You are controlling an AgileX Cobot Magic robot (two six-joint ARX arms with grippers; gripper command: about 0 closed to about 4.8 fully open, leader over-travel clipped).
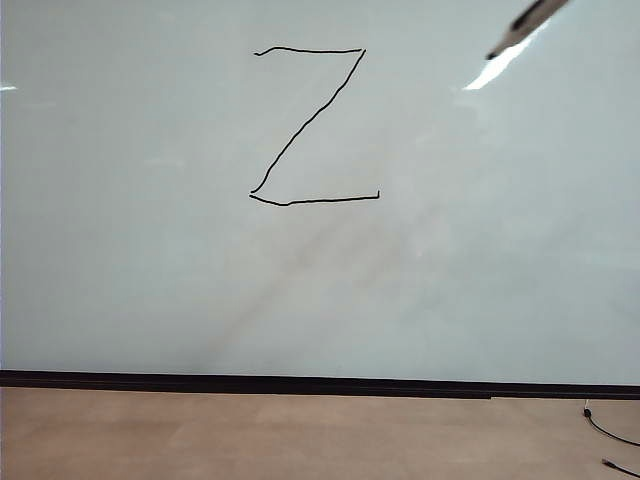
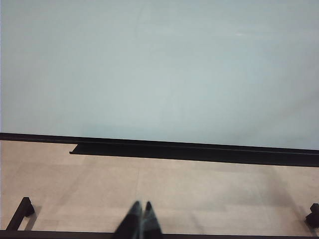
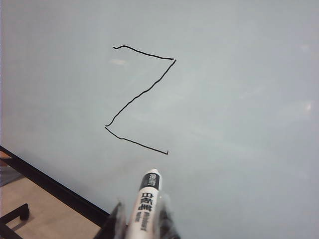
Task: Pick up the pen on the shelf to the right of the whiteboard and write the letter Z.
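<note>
Whiteboard [image 1: 120, 250] bears the letter Z [image 1: 312, 125]; right of it, the light, stiff pen [image 3: 145, 201] is clamped mid-barrel by the right tool [image 3: 142, 226]; the left tool [image 2: 141, 219] is closed, empty, below the board.

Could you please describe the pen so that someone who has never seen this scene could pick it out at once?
Start at the whiteboard with the black Z drawn on it. Off the Z's lower stroke, clear of the board, the right pincer grips the pen. It is the only slim white barrel with dark print and a dark collar; the fingers around it are black.
</note>
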